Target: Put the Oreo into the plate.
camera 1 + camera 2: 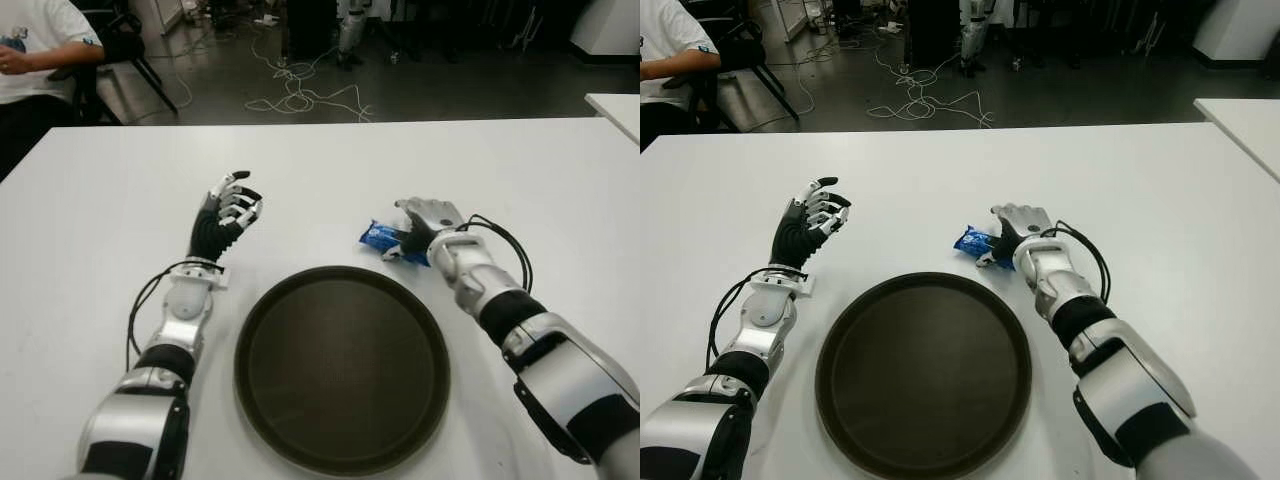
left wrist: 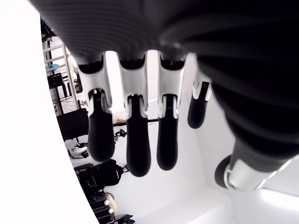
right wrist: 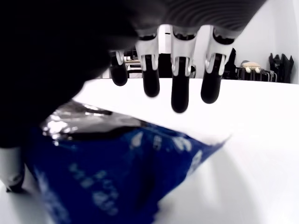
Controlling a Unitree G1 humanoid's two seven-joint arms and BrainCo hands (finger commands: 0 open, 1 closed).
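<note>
The Oreo (image 1: 385,239), a blue packet, is lying on the white table (image 1: 100,200) just beyond the far right rim of the plate (image 1: 342,368), close to that rim but not on it. The right hand (image 1: 425,225) is sitting at the packet's right end, over and against it; in the right wrist view the fingers (image 3: 180,91) are hanging extended above the wrapper (image 3: 112,172) rather than wrapped round it, so the hand is open and not gripping.

The left hand (image 1: 230,212) is showing to the far left of the plate, fingers spread and loosely bent, holding nothing. The plate, dark and round, is sitting between the two forearms near the table's front edge, its inside bare. Wide bare table is stretching beyond both hands to the far edge and out to either side. Past the far edge, cables (image 1: 300,95) are lying on the floor, and a person (image 1: 35,50) is sitting at the far left corner.
</note>
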